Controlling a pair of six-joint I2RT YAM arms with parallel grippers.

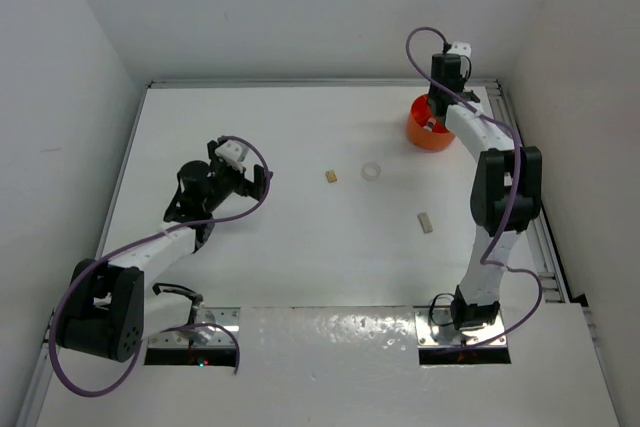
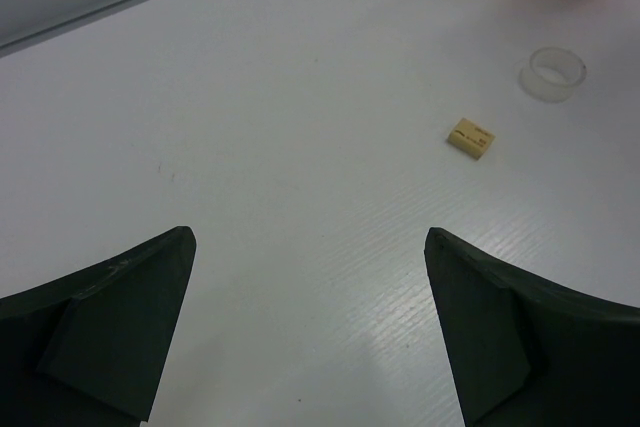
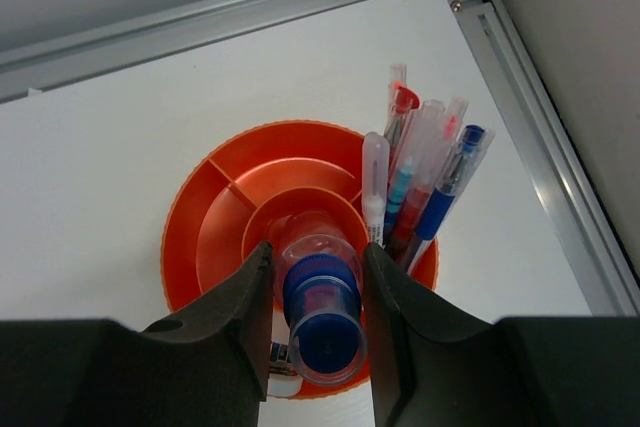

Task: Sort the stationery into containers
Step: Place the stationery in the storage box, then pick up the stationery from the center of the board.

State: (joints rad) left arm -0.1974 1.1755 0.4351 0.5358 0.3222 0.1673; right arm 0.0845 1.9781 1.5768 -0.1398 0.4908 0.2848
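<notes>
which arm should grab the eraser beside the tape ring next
Left. The left gripper is open and empty, with the eraser ahead in its view; the right gripper is shut on the bottle above the tub.

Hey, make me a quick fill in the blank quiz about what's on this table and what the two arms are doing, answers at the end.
1. The right gripper is shut on a clear bottle whose cap is ____.
2. The tub below it, with pens standing in one compartment, is coloured ____.
3. The left gripper holds nothing; its fingers stand ____.
4. Of the tan eraser and the tape ring, the one nearer the tub is the ____.

Missing words: blue; orange; open; tape ring.
</notes>
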